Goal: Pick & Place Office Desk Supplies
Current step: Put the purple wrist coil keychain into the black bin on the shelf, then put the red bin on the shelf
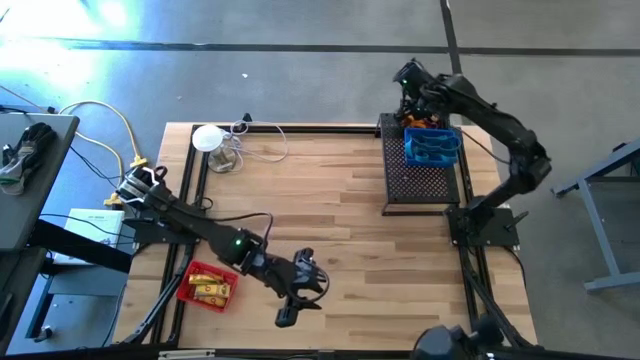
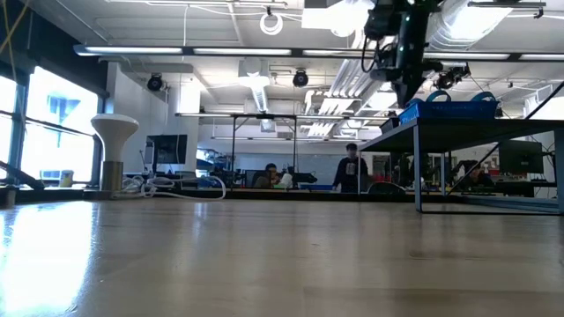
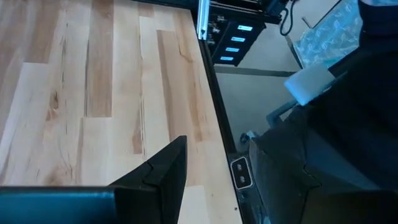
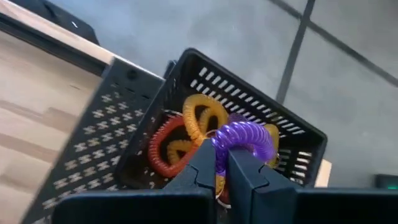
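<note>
My right gripper [image 4: 221, 163] is shut on a purple coiled ring [image 4: 244, 138], right above a small black mesh basket [image 4: 186, 81] that holds orange and red coiled rings [image 4: 200, 118]. This basket [image 1: 398, 124] stands at the far end of the large black mesh tray [image 1: 420, 180], with a blue basket [image 1: 432, 146] beside it. At the table's near edge my left gripper [image 1: 292, 303] stands open with nothing between its fingers. A red basket [image 1: 205, 285] with yellow tubes rests on the table to its left. My right gripper pinches the purple ring's coil at its near part [image 4: 222, 147] between its two fingertips. The fingers slant down from above. The ring is lifted clear and curves out beyond the fingertips, over the orange and red rings in the black basket.
A white bulb-shaped thing on a metal base, with cables, stands at the table's far left. The tray is raised on legs [image 2: 467, 130] at the right. Bare wood [image 1: 320, 200] fills the middle. Beyond the table's near edge are dark frame parts [image 3: 311, 168]. People [image 2: 352, 167] are far off in the room.
</note>
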Controlling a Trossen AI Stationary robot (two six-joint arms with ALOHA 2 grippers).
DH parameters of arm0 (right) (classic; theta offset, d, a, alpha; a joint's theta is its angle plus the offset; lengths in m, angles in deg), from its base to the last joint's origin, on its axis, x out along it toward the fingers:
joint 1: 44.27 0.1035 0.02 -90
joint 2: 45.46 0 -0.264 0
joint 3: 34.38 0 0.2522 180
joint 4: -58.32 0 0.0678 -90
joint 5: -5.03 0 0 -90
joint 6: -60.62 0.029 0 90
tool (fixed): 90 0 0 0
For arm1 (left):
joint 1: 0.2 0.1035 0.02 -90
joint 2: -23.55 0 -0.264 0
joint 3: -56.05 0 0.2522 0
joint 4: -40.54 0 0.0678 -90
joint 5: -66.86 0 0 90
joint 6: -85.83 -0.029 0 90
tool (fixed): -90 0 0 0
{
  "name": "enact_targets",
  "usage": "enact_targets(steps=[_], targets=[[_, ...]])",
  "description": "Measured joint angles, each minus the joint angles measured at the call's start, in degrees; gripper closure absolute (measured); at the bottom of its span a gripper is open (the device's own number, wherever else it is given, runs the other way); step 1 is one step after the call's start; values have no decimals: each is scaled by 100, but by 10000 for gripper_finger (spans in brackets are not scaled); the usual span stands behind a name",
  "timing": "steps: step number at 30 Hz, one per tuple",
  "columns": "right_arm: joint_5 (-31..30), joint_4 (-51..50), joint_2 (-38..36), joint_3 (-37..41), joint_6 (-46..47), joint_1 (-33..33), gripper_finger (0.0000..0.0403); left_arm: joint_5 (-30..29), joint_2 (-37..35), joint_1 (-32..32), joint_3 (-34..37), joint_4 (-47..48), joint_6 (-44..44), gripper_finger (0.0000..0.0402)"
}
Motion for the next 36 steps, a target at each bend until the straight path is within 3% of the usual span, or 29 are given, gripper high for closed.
enact_targets(steps=[9,18,22,26,29,33,36], targets=[[130,275,219,0,-271,-125,359,-293,78,-112,0,-43,115,232],[147,201,165,0,-280,-125,266,-485,208,-108,4,-25,327,232],[-186,242,121,0,-856,54,229,-479,260,-135,2,-78,724,232],[-939,423,-205,0,-1599,484,202,-226,289,-136,4,-74,1373,232],[-1168,625,-567,0,-2093,1006,190,4,295,-164,4,-67,1769,232],[-970,1382,-1077,0,-2174,1857,182,711,295,-268,4,-66,2593,232],[-275,1867,-1390,0,-1856,2441,182,1051,295,-427,3,-7,3317,232]])
